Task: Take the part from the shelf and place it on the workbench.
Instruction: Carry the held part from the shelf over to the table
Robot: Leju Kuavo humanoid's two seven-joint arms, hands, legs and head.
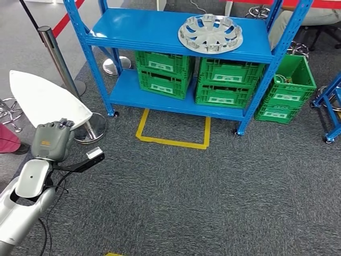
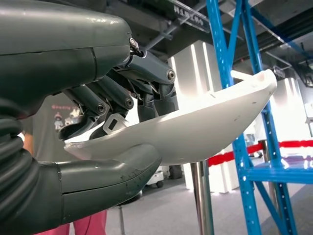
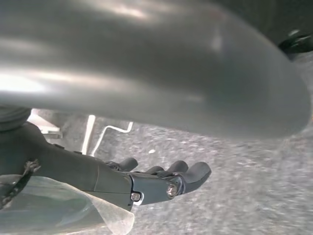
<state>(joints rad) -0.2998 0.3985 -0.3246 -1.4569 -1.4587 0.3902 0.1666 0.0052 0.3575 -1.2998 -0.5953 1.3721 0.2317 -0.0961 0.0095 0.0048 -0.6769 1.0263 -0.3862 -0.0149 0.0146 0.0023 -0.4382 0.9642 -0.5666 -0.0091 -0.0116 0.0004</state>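
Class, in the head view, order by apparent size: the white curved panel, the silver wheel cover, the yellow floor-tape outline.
Largest to smallest:
1. white curved panel, though nearest the camera
2. yellow floor-tape outline and silver wheel cover: too alike to rank

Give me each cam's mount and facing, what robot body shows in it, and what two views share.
Head view: high on the body, facing forward and down at the blue shelf, wheel cover and carpet; left hand and silver arm show.
Left wrist view: behind the left hand, facing along the white part toward a shelf post.
Right wrist view: behind the right hand, facing the carpet; fingers hold nothing.
Shared: head and left wrist views both show the white part in the left hand.
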